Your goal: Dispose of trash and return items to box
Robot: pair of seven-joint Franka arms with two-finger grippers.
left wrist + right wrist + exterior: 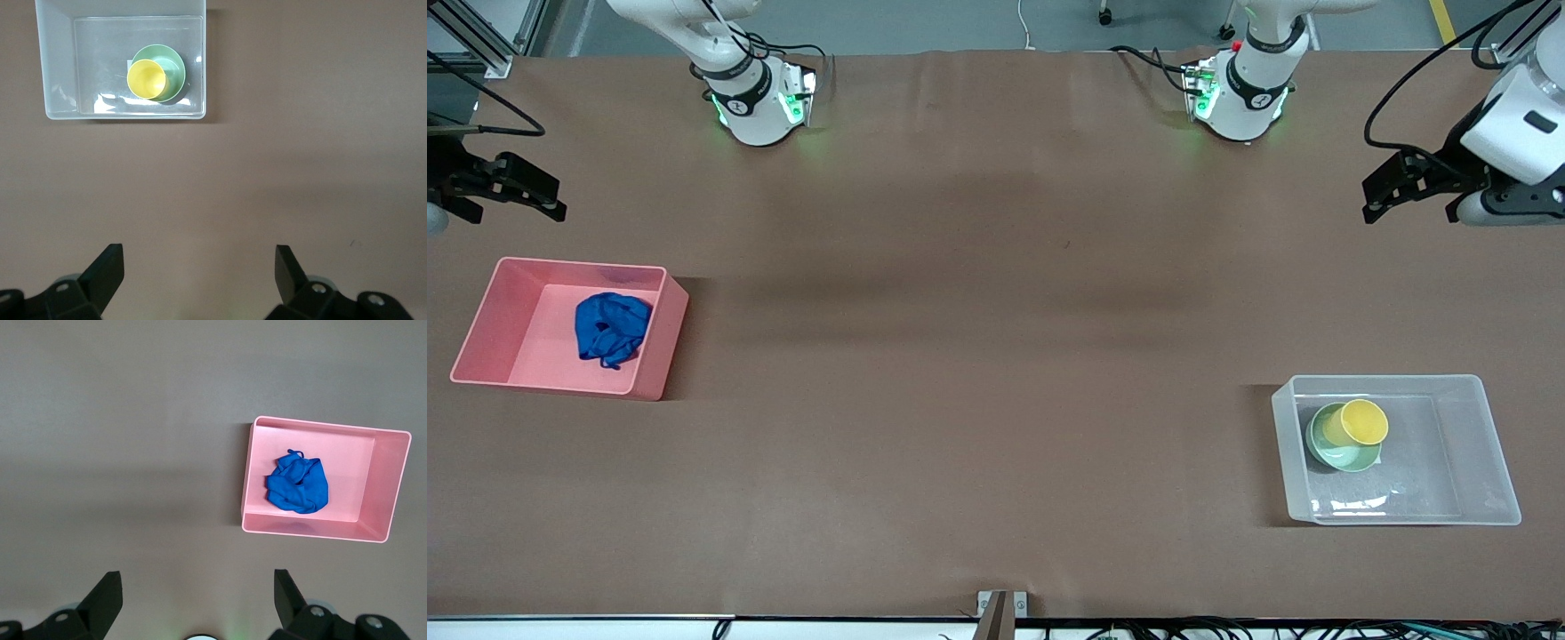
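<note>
The blue wad of trash [611, 327] lies in the pink bin [489, 313] at the right arm's end of the table; both show in the right wrist view, the wad [298, 485] inside the bin [383, 480]. The yellow cup [1360, 423] sits in the mint-green bowl [1325, 442] inside the clear box [1485, 449] at the left arm's end; the left wrist view shows the cup [147, 79], the bowl [171, 63] and the box [57, 67]. My left gripper [1392, 191] is open and empty, raised over bare table. My right gripper [529, 191] is open and empty, raised over bare table.
The brown table [978, 356] stretches between the two bins. The arm bases [760, 102] stand along the edge farthest from the front camera. A small metal bracket [1000, 609] sits at the nearest table edge.
</note>
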